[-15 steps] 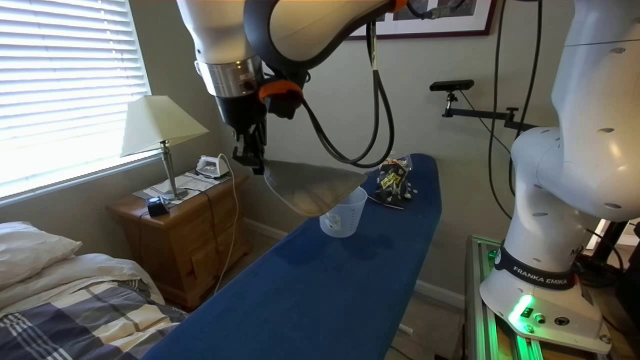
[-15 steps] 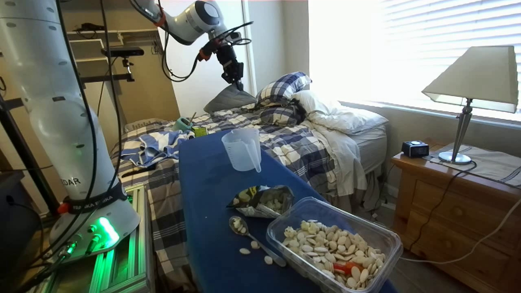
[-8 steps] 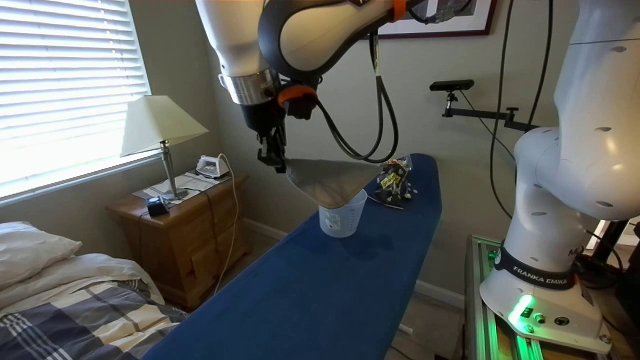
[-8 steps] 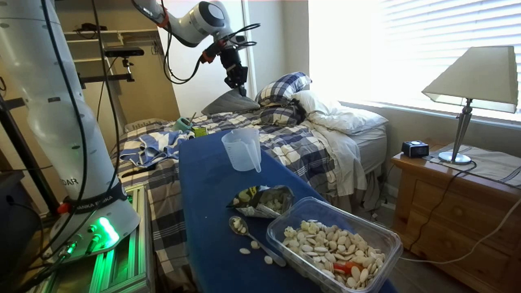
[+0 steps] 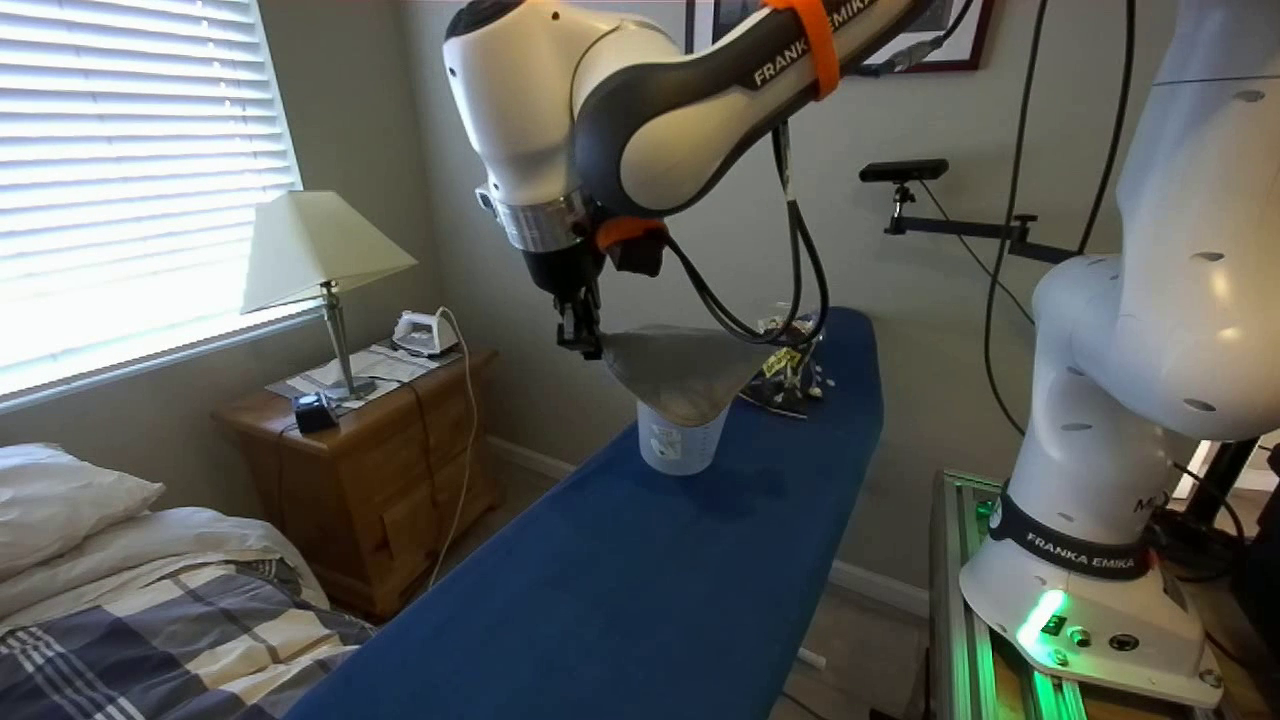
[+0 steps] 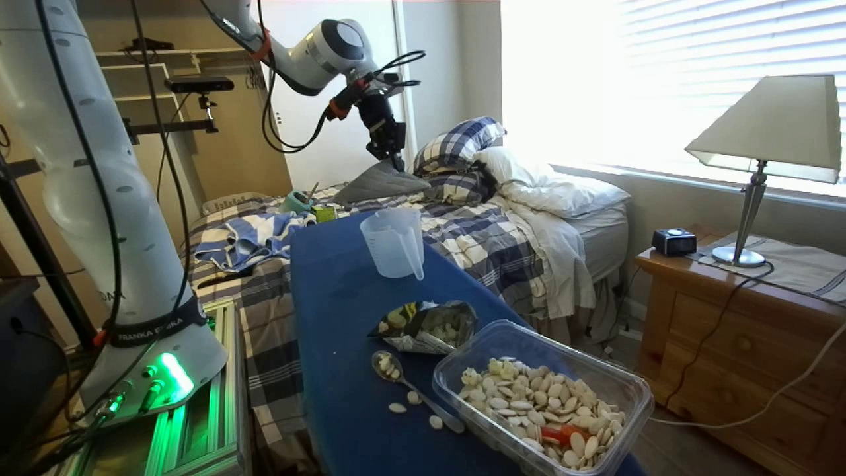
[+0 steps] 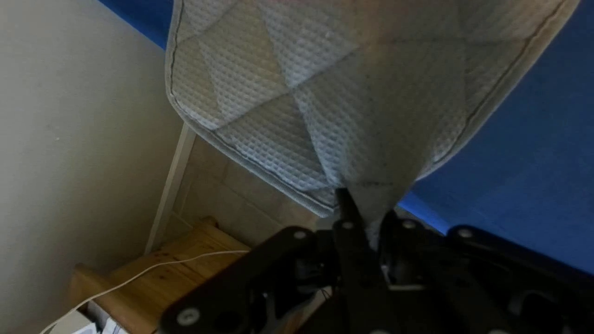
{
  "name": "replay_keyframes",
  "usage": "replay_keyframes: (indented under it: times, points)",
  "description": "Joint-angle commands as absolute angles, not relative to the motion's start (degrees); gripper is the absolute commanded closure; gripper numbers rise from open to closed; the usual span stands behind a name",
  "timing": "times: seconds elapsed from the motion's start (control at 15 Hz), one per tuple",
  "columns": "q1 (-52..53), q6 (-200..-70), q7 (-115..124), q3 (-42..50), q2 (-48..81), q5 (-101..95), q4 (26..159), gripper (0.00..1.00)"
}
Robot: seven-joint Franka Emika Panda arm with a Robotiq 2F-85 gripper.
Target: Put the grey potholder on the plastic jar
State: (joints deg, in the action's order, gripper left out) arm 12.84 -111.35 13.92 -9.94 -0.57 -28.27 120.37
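Board (image 6: pixel 347 291): jar (image 6: pixel 390 248), both exterior views only

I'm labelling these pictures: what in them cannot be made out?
An exterior view: rim of the translucent, tapered plastic jar, mostly hidden by the grey, quilted, round-cornered potholder.
Wrist view: potholder's far edge, cut off by the picture's top.
Wrist view: pinched corner, blurred between narrow black fingers.
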Motion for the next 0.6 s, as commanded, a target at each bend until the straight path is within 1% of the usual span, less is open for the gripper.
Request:
replay_keyframes:
  times: [0.0,0.53]
  points:
    - [11.4,-116.13,14.25,-9.86,-4.66,-31.11,125.93,0.97]
    - [9.11,-125.18,15.79,-9.75,-7.6,-33.45,131.84,0.97]
